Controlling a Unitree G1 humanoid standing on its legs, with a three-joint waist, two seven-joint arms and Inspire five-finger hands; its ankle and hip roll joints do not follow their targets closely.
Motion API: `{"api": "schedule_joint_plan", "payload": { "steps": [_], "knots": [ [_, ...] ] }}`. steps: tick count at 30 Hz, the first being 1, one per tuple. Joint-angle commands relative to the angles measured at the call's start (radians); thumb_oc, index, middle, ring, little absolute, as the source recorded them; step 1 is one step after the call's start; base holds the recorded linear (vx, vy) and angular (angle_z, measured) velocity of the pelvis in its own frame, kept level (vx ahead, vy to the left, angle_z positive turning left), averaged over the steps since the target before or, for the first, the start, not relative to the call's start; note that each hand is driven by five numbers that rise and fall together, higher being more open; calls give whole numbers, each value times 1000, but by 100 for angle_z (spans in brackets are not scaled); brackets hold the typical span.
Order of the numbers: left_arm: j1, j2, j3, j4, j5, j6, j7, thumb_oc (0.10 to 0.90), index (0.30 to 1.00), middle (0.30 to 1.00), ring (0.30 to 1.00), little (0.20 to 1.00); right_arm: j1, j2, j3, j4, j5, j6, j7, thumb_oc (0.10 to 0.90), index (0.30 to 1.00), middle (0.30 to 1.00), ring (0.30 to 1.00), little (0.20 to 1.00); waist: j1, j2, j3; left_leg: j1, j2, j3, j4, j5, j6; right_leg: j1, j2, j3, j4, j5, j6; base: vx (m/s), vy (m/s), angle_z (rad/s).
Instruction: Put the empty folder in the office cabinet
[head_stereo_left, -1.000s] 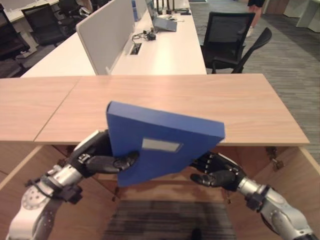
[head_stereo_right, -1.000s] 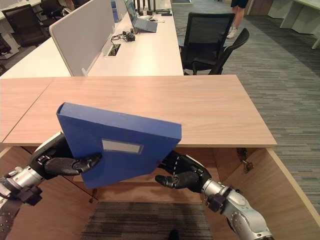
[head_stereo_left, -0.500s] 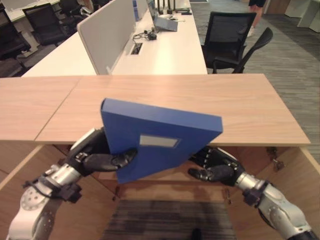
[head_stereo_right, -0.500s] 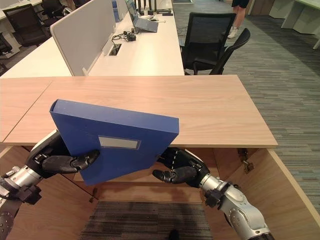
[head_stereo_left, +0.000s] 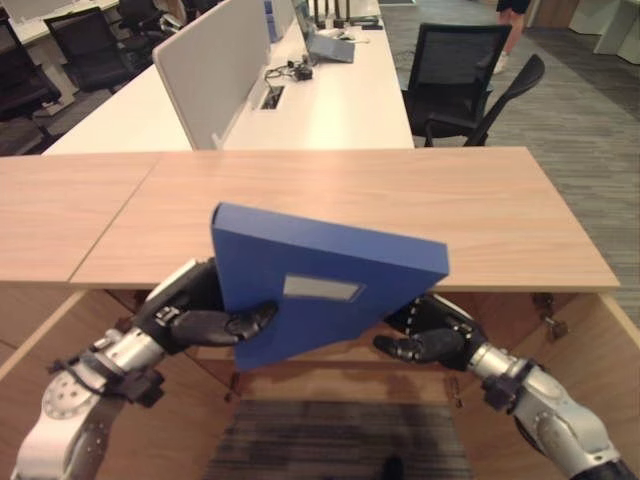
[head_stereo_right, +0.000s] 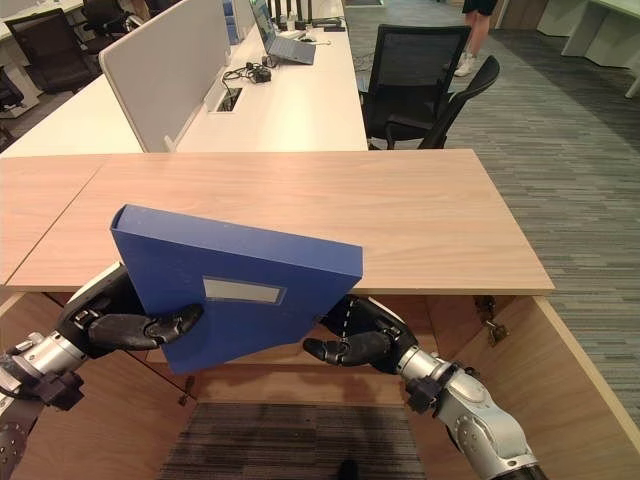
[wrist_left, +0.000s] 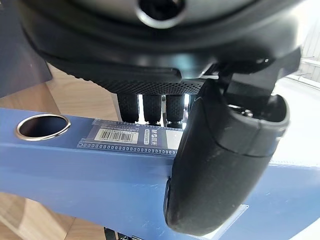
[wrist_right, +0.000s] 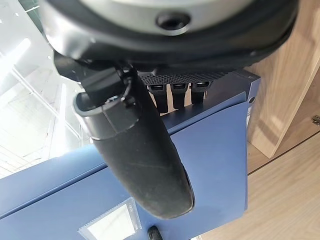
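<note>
Office desks and black chairs (head_stereo_left: 455, 70) stretch out behind as we look down over the wooden desk (head_stereo_left: 480, 215). On our left, our left hand (head_stereo_left: 190, 312) clamps the blue folder (head_stereo_left: 320, 290), thumb across its front, fingers behind. We hold the folder tilted in the air, just before the desk's near edge. Over on the right, our right hand (head_stereo_left: 430, 340) is still open by its lower corner.
</note>
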Motion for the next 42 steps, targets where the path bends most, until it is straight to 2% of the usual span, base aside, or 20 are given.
{"api": "schedule_joint_plan", "payload": {
  "steps": [1, 11, 21, 24, 41, 42],
  "knots": [
    [-90, 84, -53, -69, -56, -59, -56, 400, 300, 300, 300, 300, -217, 52, 12, -184, 69, -151, 49, 800, 900, 900, 900, 900, -5, -29, -57, -30, 47, -53, -7, -23, -82, 138, -40, 6, 19, -151, 90, 0, 0, 0],
    [-70, 92, -80, -70, -57, -38, -73, 400, 300, 300, 300, 300, -195, 58, -10, -130, 69, -156, 36, 800, 900, 900, 900, 900, -7, -29, -56, -31, 46, -56, -7, -25, -80, 135, -42, 9, 20, -150, 92, 0, 0, 0],
    [-87, 40, -137, -48, -71, -32, -62, 400, 300, 300, 300, 300, -213, 92, 3, -141, 85, -167, 24, 800, 900, 900, 900, 900, -11, -31, -55, -32, 44, -57, -7, -28, -77, 133, -44, 11, 21, -151, 92, 0, 0, 0],
    [-112, 10, -179, -26, -71, -34, -53, 400, 300, 300, 300, 300, -238, 121, 36, -144, 101, -173, 22, 800, 900, 900, 900, 900, -10, -33, -54, -29, 45, -54, -7, -30, -76, 133, -45, 13, 22, -151, 91, 0, 0, 0],
    [-207, -165, -268, 45, -93, -68, 13, 400, 300, 300, 300, 300, -306, 233, 181, -186, 160, -164, 29, 800, 900, 900, 900, 900, -15, -34, -51, -27, 43, -46, -7, -28, -72, 132, -44, 22, 24, -151, 85, 0, 0, 0],
    [-207, -177, -278, 46, -91, -70, 18, 400, 300, 300, 300, 300, -306, 236, 192, -184, 167, -161, 29, 464, 396, 396, 396, 396, -15, -34, -52, -26, 43, -45, -7, -28, -72, 131, -44, 23, 25, -151, 85, 0, 0, 0]
  ]
}}
